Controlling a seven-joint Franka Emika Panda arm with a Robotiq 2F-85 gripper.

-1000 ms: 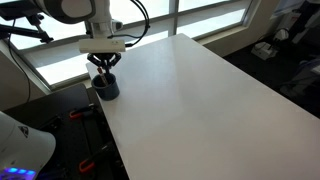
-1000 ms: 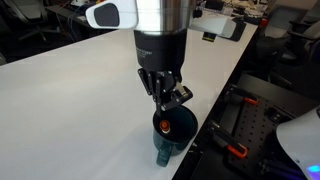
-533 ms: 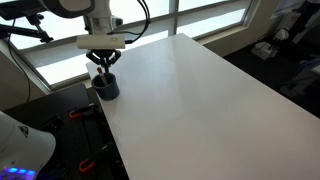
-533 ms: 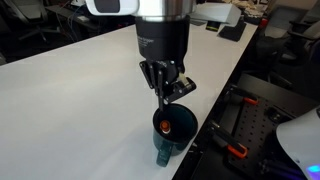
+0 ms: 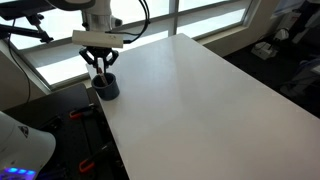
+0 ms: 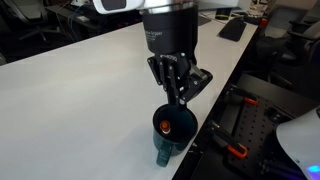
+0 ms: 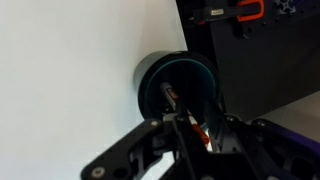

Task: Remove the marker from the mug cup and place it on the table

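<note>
Extraction step: gripper (image 6: 180, 97) fingers opening above marker (image 7: 169, 97) (tip seemingly inside mug cup (image 6: 168, 146) below them), next grip it, lift clear, lower onto table (image 6: 70, 95).

Exterior views, perhaps opposed, over the table (image 5: 200, 90); wrist view overhead.

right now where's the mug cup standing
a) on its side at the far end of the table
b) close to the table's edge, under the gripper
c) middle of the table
b: the mug cup stands upright by the edge of the table, right below the gripper, which is opening.
</note>
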